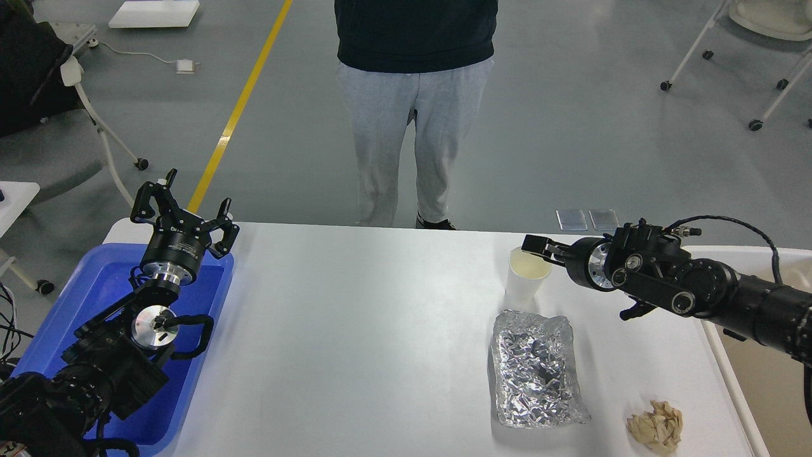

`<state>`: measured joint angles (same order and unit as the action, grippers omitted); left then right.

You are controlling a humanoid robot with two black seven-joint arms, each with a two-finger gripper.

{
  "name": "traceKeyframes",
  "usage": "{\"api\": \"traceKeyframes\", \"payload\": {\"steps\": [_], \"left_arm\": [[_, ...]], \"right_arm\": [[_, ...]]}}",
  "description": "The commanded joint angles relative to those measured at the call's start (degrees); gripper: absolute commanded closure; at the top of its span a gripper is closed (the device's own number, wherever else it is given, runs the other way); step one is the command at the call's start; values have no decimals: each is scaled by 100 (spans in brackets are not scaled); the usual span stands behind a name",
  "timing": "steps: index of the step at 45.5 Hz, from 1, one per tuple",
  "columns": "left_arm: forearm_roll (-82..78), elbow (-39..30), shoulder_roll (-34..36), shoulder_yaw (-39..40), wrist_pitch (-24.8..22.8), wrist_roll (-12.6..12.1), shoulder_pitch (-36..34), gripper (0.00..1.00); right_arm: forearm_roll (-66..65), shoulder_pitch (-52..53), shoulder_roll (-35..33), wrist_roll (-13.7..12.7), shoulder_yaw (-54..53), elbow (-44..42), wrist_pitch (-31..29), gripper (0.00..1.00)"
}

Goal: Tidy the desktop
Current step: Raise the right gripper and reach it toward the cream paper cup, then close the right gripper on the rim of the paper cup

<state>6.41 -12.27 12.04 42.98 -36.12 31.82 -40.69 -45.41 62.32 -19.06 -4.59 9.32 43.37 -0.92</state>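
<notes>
The white desktop (380,330) carries a white paper cup (526,282) at the back right, a crumpled foil tray (536,371) in front of it, and a crumpled beige paper ball (656,426) at the front right. My right gripper (539,245) reaches in from the right, and one dark finger lies over the cup's far rim. Its second finger cannot be made out. My left gripper (183,212) is open and empty, pointing level above the far end of the blue tray (82,298).
A person (412,127) stands close to the table's far edge. A cream-white bin (729,362) sits beside the table's right edge, under my right arm. Wheeled chairs stand on the floor at the far left and far right.
</notes>
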Motion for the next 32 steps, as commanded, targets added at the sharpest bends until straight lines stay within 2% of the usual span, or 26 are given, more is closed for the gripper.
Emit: {"api": "traceKeyframes", "payload": {"steps": [1, 19, 24, 27, 30, 32], "left_arm": [[0, 5, 0, -1, 0, 0, 0, 0], [0, 5, 0, -1, 0, 0, 0, 0], [0, -4, 0, -1, 0, 0, 0, 0], [0, 5, 0, -1, 0, 0, 8, 0], [0, 5, 0, -1, 0, 0, 0, 0], [0, 5, 0, -1, 0, 0, 0, 0]], "right_arm": [[-319, -18, 289, -7, 44, -162, 39, 0], [-767, -202, 359, 37, 61, -461, 48, 4], [-759, -264, 368, 46, 53, -549, 22, 27], [-767, -299, 377, 46, 61, -549, 22, 47], [-776, -334, 385, 37, 61, -558, 22, 59], [-776, -334, 385, 46, 61, -584, 22, 72]]}}
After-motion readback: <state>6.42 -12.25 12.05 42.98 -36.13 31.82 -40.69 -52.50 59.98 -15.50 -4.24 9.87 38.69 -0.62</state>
